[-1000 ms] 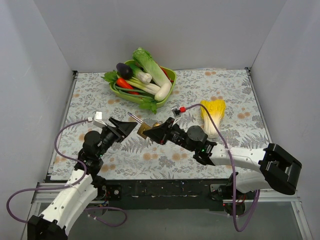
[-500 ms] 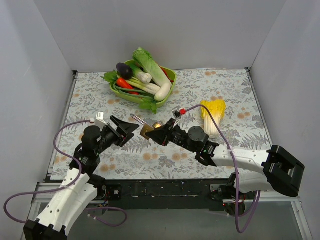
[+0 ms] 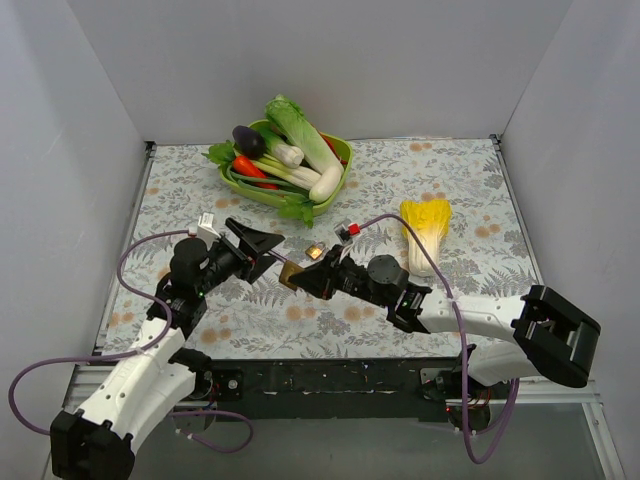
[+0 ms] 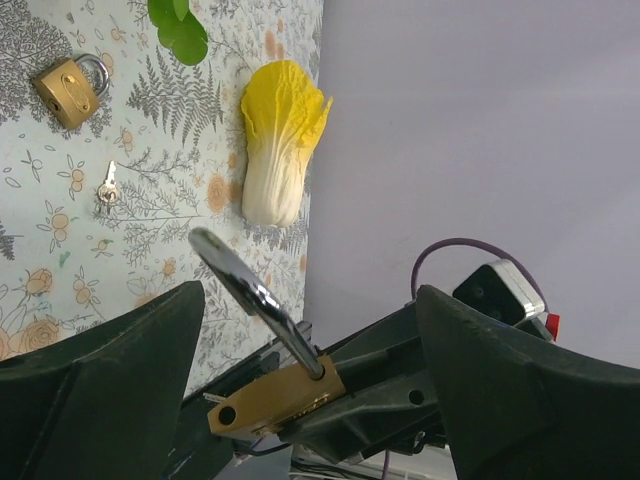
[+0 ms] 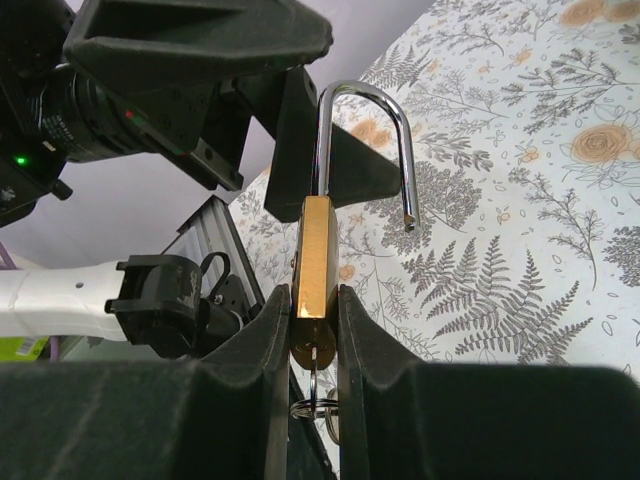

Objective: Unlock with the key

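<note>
My right gripper [image 3: 305, 278] is shut on the larger brass padlock [image 3: 290, 272] and holds it above the mat. In the right wrist view the padlock [image 5: 318, 250] stands upright between my fingers [image 5: 268, 330]. Its silver shackle [image 5: 360, 110] is swung open, with one end free. A key with a ring [image 5: 318, 395] sits in the padlock's underside. My left gripper [image 3: 272, 250] is open and empty, its jaws spread either side of the shackle [image 4: 250, 285]. A tiny grey key [image 4: 105, 190] lies on the mat near the small brass padlock [image 4: 70, 88].
A green bowl [image 3: 345, 150] of vegetables stands at the back centre. A yellow cabbage [image 3: 425, 230] lies behind the right arm. The small brass padlock [image 3: 315, 252] lies just behind the held one. Grey walls close in three sides.
My right gripper has brought the larger padlock slightly nearer and lower. My left gripper has risen and moved forward a little, still open next to the shackle.
</note>
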Available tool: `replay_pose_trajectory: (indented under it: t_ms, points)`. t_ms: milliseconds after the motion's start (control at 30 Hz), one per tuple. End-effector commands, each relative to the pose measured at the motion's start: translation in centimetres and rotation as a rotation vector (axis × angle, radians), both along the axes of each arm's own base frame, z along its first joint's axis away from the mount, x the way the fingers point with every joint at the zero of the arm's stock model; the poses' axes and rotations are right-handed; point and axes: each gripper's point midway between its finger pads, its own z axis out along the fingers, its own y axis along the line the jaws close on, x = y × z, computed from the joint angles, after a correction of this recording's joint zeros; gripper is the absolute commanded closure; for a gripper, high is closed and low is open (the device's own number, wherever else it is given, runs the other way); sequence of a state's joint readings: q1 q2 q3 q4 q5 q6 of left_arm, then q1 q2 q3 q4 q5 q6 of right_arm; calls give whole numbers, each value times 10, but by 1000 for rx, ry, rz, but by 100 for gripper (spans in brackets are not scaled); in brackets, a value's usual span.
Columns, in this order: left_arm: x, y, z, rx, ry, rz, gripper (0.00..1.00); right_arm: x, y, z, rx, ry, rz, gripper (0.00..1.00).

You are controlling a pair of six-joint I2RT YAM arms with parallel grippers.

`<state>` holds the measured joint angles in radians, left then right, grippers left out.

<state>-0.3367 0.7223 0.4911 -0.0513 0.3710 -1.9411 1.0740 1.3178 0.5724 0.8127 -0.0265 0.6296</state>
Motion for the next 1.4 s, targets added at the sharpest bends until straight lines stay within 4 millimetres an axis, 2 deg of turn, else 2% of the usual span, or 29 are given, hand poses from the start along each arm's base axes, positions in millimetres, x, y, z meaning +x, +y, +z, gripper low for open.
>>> replay_pose_trajectory:
  t_ms: [0,167,267,467,700,933,967,1067,1100,1133,1200,1300,1367]
  points:
    - [6,-1,4,10,-43,0,19,-10,3,46,168,-55,39,99]
    - [8,-4,-5,37,-24,-21,28,-16,1,51,185,-49,61,99]
    - [9,-7,-1,30,-49,-37,38,-17,0,52,189,-43,66,99]
    - [7,-11,6,25,-99,-71,43,-19,6,44,194,-5,86,99]
    - [0,-7,5,59,-208,-81,51,-22,9,36,224,55,105,99]
    - [-5,1,-14,80,-254,-46,55,-18,8,12,206,146,72,99]
    - [-5,4,-24,91,-240,-32,55,-18,8,12,212,153,73,99]
    - [-6,6,-30,79,-259,-13,54,-18,9,-3,206,218,68,99]
    - [-8,7,-42,76,-242,-9,54,-19,9,-5,212,229,69,99]
    - [-7,7,-37,52,-266,-1,54,-19,10,-10,204,243,71,99]
    - [-7,9,-42,44,-270,14,54,-19,11,-17,198,273,69,99]
    - [-4,14,-55,83,-243,41,54,-19,10,-26,186,301,60,99]
    - [0,19,-62,140,-242,63,54,-17,10,-39,156,324,44,99]
